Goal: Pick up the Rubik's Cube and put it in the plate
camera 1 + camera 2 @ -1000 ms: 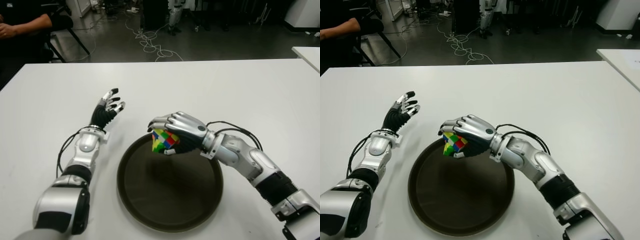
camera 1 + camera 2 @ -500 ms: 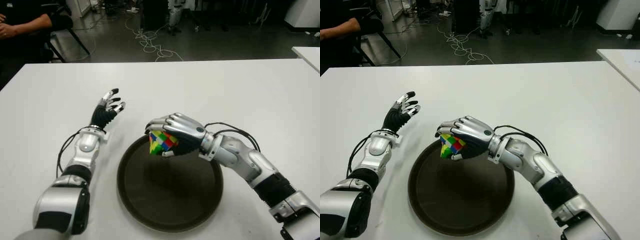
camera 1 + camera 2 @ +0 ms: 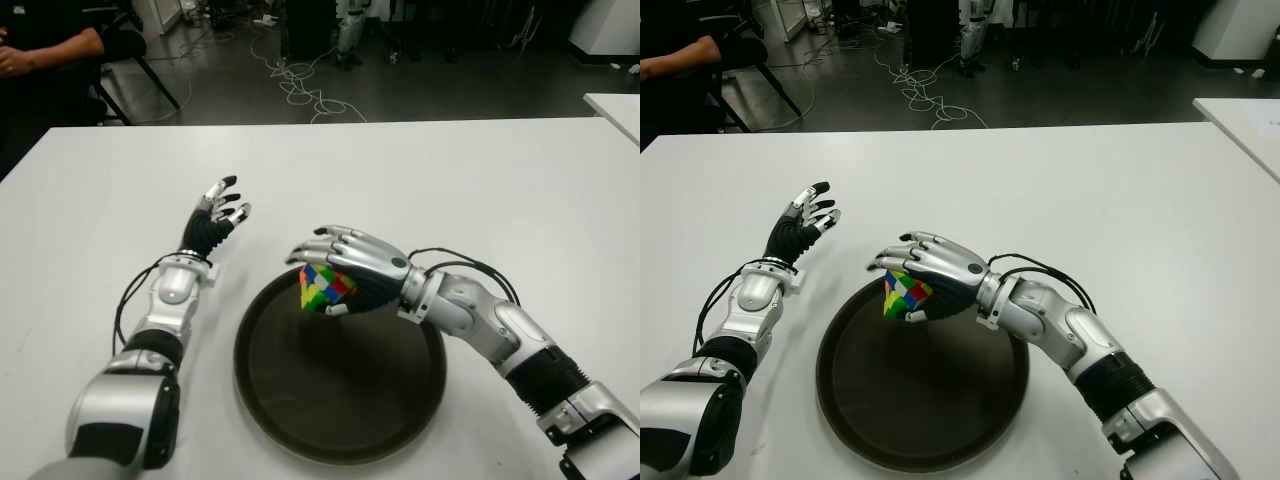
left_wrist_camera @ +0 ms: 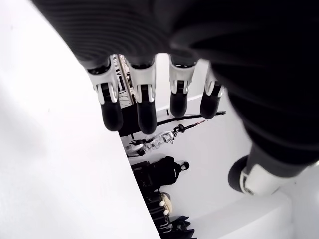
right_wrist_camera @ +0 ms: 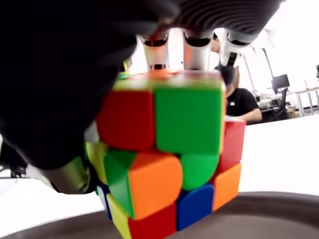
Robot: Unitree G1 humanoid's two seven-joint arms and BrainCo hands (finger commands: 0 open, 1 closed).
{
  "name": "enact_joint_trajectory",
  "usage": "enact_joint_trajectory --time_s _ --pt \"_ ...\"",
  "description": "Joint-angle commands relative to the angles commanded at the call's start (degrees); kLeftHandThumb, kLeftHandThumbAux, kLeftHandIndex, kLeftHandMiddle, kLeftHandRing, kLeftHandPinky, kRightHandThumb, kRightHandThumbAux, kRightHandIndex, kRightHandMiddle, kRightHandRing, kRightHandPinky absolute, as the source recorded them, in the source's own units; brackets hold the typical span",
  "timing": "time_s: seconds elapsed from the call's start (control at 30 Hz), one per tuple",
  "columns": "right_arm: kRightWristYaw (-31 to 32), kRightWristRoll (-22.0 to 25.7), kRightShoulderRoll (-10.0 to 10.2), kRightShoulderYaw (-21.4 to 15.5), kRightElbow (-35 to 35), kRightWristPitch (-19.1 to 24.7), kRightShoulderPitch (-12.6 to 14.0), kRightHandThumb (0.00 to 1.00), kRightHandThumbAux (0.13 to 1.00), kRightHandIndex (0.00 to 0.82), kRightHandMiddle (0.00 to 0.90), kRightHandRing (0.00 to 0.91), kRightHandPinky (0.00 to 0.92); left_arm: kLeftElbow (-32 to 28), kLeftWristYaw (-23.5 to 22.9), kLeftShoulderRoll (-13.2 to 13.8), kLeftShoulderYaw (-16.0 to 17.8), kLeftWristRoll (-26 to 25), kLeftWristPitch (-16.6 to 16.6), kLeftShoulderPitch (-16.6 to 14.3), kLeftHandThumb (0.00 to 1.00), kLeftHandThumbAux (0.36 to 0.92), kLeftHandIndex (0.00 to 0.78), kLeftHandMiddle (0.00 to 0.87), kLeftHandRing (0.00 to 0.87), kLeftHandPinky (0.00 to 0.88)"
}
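**Fingers lifting off the cube over the plate**

The right hand (image 3: 350,270) sits at the centre of the frame, over the upper left part of the dark round plate (image 3: 400,420). The Rubik's Cube (image 3: 324,286) is under its palm, tilted on a corner, low over the plate's far rim area. Compared with a second ago, the fingers (image 3: 318,240) have fanned outward and lifted away from the cube's top; earlier they were curled tightly round it. In the right wrist view the cube (image 5: 169,149) now seems pinched only between the thumb and the palm side, with the dark plate surface close beneath it. This reads as the release beginning: the carry is done and the cube looks about to drop into the plate. Whether it already touches the plate cannot be told.

The left hand (image 3: 217,212) shows left of centre above the white worktop (image 3: 500,180), fingers spread, holding nothing.
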Motion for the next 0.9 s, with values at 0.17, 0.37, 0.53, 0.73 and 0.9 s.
enact_joint_trajectory --time_s 0.17,0.37,0.53,0.73,0.9 --pt "-0.8 -0.5 0.3 0.0 0.8 -0.2 -0.3 0.013 0.707 0.0 0.0 0.0 0.0 0.1 0.0 0.0 0.1 0.0 0.1 -0.1 0.16 0.597 0.072 0.114 0.129 0.153" --pt "-0.9 -0.9 0.4 0.0 1.2 0.1 -0.5 0.001 0.696 0.0 0.0 0.0 0.0 0.3 -0.4 0.1 0.2 -0.2 0.1 -0.1 0.164 0.584 0.069 0.117 0.128 0.149" --pt "-1.0 -1.4 0.2 0.0 1.1 0.6 -0.8 0.0 0.7 0.0 0.0 0.0 0.0 0.5 -0.2 0.2 0.3 -0.1 0.4 -0.2 0.16 0.597 0.065 0.117 0.128 0.145" --pt "-1.8 -1.7 0.3 -0.4 1.4 0.8 -1.1 0.0 0.705 0.0 0.0 0.0 0.0 0.7 -0.1 0.0 0.6 -0.3 0.9 -0.3 0.178 0.622 0.067 0.117 0.124 0.138" --pt "-2.6 -1.5 0.4 -0.6 1.5 0.7 -1.1 0.0 0.707 0.0 0.0 0.0 0.0 0.7 -0.1 0.0 0.6 -0.3 1.1 -0.4 0.185 0.619 0.069 0.117 0.124 0.137"
